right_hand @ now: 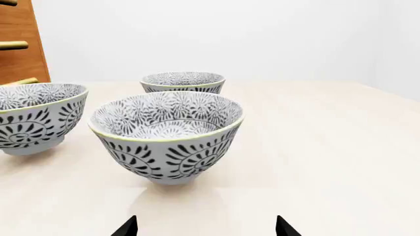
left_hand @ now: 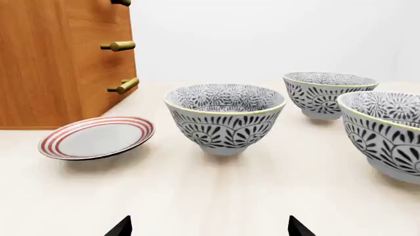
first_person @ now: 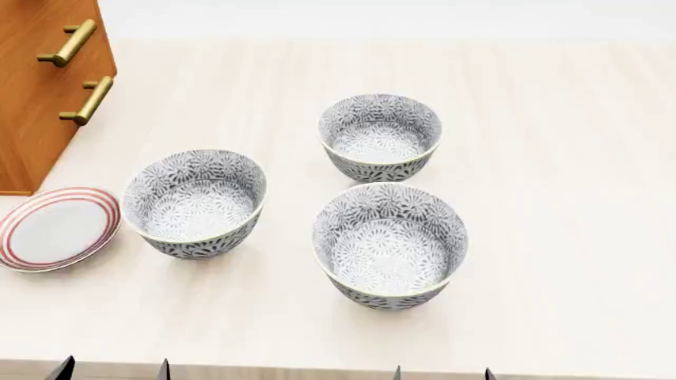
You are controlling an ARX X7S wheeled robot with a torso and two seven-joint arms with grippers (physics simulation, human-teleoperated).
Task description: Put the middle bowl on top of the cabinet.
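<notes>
Three patterned bowls stand upright on the pale table [first_person: 549, 158], well apart. Which one is the middle bowl [first_person: 390, 244] is uncertain; the head view suggests the left one, nearest the cabinet [first_person: 43, 87]. One red-ringed plate [first_person: 53, 228] lies just beside the cabinet; the right wrist view omits it. The left wrist view shows three brass handles, the head view two. Walls are plain white. Left claw [left_hand: 208, 228] and right claw [right_hand: 206, 227] show separated fingertips, holding nothing.
</notes>
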